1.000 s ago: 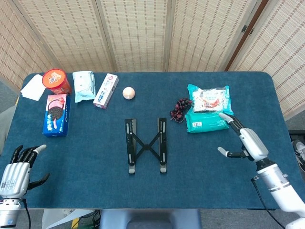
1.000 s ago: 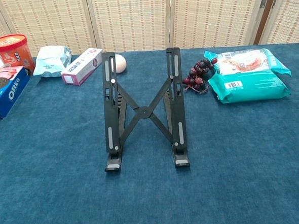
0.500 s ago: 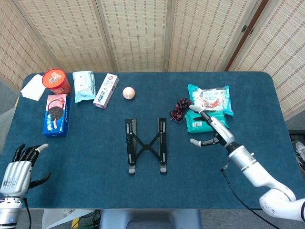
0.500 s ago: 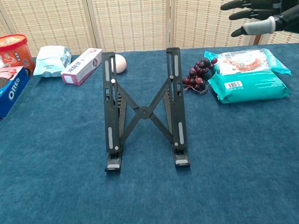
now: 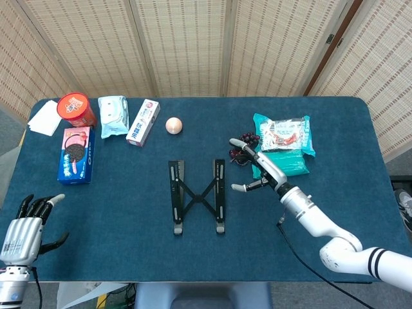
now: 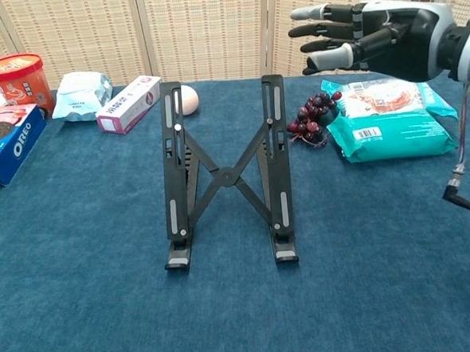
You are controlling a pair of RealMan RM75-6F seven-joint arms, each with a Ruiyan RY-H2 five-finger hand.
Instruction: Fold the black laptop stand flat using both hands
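Observation:
The black laptop stand (image 5: 197, 195) (image 6: 225, 172) stands opened and raised at the table's middle, two rails joined by a crossed brace. My right hand (image 5: 261, 169) (image 6: 354, 39) hovers just right of the stand's right rail, above table height, fingers spread and holding nothing, apart from the stand. My left hand (image 5: 26, 225) stays at the near left table edge, fingers apart and empty, far from the stand; the chest view does not show it.
Right of the stand lie dark grapes (image 5: 244, 147) (image 6: 312, 113) and teal snack packs (image 5: 283, 148) (image 6: 391, 117). Behind it sit a pale ball (image 5: 174, 125), a white box (image 5: 143, 121), a light blue pack (image 5: 113, 115), a red tub (image 5: 76, 109) and an Oreo box (image 5: 76, 154).
My right hand has swept left from the table's right side past the teal packs to just beside the stand's right rail. The left hand and the stand have not moved.

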